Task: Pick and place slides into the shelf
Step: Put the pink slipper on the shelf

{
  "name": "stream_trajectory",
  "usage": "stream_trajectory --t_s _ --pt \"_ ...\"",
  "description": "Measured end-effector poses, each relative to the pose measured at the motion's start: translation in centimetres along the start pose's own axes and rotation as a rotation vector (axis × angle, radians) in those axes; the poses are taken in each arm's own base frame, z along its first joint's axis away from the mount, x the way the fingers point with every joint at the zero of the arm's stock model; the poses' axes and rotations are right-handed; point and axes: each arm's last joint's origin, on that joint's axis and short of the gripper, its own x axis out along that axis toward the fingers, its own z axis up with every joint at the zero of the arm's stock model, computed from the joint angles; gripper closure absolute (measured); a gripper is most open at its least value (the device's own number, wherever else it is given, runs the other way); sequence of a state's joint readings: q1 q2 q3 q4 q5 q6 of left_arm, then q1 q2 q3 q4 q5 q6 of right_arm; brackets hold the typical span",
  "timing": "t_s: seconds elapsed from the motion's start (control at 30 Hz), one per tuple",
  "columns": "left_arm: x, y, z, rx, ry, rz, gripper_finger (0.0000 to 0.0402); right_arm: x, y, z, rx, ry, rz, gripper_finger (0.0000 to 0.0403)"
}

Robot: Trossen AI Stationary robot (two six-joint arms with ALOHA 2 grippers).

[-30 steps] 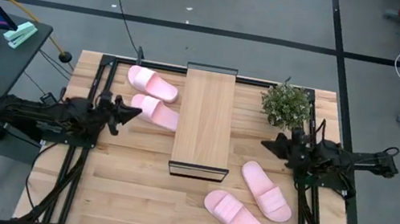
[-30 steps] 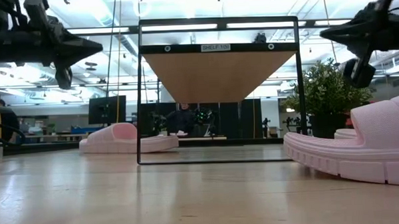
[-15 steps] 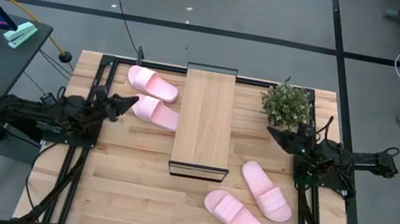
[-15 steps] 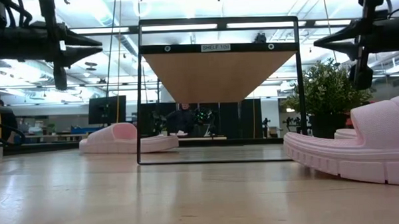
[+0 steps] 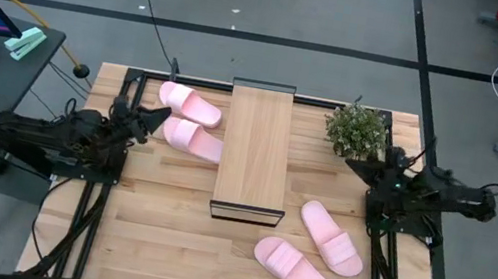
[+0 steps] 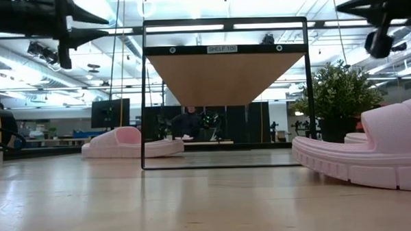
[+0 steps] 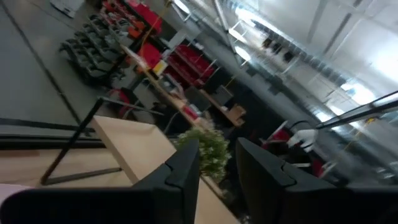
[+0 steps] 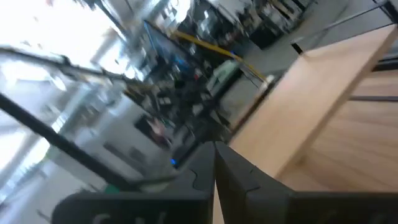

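In the low view, a slide [image 6: 371, 154] at lower right runs off the frame's right edge, and both arms are cropped along the top. The right wrist view's room is smeared (only the shelf [image 8: 317, 93] reads clearly).

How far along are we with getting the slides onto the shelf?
Nothing is placed yet: the shelf top is bare. Two slides lie left of it, two more at the front right. Neither tool holds anything: left tool hovers beside the left pair, right tool by the plant. All four remain.
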State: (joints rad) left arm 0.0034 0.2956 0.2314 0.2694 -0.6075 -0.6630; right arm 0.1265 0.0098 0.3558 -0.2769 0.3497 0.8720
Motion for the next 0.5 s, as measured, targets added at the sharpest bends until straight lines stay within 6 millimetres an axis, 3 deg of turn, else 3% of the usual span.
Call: stream_trajectory --t_s 0.3,0.5 --pt "2.1 -2.3 0.7 0.094 0.097 0.103 0.0289 -4.2 2.9 4.1 -0.094 0.268 -0.167 0.0385" --pt "2.9 -3.8 1.7 0.146 0.161 0.153 0.0289 -4.6 4.0 4.7 -0.079 0.458 -0.239 0.0385"
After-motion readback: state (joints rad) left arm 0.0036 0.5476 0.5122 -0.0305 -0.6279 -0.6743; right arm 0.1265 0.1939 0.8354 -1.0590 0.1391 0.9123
